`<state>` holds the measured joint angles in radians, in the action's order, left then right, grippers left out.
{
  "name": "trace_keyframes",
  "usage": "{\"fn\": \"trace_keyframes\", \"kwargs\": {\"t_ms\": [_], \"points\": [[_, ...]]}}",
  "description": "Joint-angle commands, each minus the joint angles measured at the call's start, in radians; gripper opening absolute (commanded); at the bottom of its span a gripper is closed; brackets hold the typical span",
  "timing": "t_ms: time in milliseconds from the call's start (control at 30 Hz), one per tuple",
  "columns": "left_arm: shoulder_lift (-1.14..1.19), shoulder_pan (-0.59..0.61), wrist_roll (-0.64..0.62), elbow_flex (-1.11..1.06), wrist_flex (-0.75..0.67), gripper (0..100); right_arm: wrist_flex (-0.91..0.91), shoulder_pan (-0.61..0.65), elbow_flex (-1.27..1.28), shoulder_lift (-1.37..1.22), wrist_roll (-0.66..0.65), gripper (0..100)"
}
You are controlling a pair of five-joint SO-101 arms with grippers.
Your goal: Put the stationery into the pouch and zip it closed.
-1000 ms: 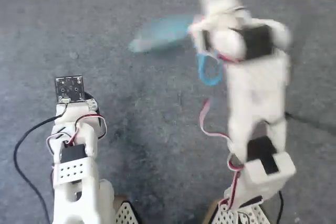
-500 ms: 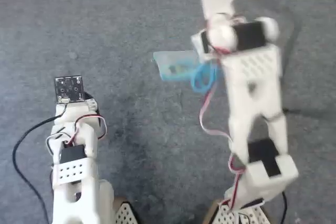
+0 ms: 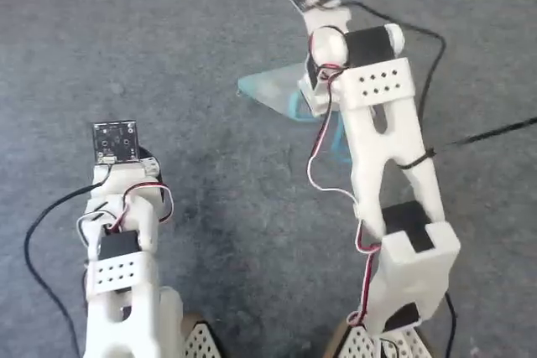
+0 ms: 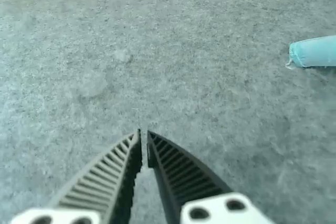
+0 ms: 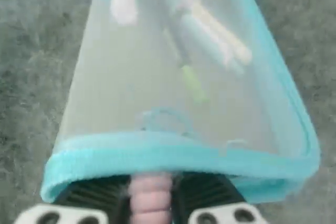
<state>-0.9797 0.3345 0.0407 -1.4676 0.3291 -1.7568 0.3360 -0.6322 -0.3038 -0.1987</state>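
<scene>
The pouch (image 3: 267,90) is translucent with a teal border and lies at the far middle of the grey mat. My right gripper (image 5: 151,195) is shut on the pouch's (image 5: 173,77) teal edge, with a pink tab (image 5: 150,199) between the fingers. Several pens (image 5: 210,30) show through its wall. From above, the right gripper (image 3: 307,96) sits under the outstretched right arm. My left gripper (image 4: 143,141) is shut and empty, low over the mat. The pouch's rounded end (image 4: 315,52) lies well off to its side.
The left arm (image 3: 117,215) stays folded near the front left. A teal strap (image 3: 339,142) hangs by the right arm. Black and red cables (image 3: 436,35) trail around the right arm. Grey mat (image 3: 201,48) covers the table up to a pale back edge.
The right arm has lowered with the pouch in its grip; the pouch dropped from far back towards the mat's middle. The left arm has not moved.
</scene>
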Motion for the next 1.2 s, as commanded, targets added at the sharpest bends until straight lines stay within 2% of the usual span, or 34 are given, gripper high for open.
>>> {"fn": "trace_keyframes", "kwargs": {"t_ms": [0, 200, 300, 533, 667, 1167], "points": [[-0.040, -0.008, -0.012, 0.027, 0.005, 2, 0.044, 0.099, 0.141, 0.088, -0.011, 0.8], [-0.037, -0.009, -0.012, 0.027, 0.005, 2, 0.065, 0.384, 0.193, 0.194, -0.015, 0.9], [-0.038, -0.009, -0.012, 0.027, 0.005, 2, 0.035, 0.441, 0.199, 0.257, -0.072, 1.3], [-0.040, -0.009, -0.012, 0.028, 0.005, 2, -0.024, 0.344, 0.199, 0.272, -0.098, 21.4], [-0.037, -0.034, -0.011, 0.027, 0.008, 2, -0.031, 0.334, 0.193, 0.283, -0.141, 30.1], [-0.037, -0.034, -0.011, 0.027, 0.006, 2, -0.031, 0.283, 0.222, 0.691, -0.190, 28.8]]}}
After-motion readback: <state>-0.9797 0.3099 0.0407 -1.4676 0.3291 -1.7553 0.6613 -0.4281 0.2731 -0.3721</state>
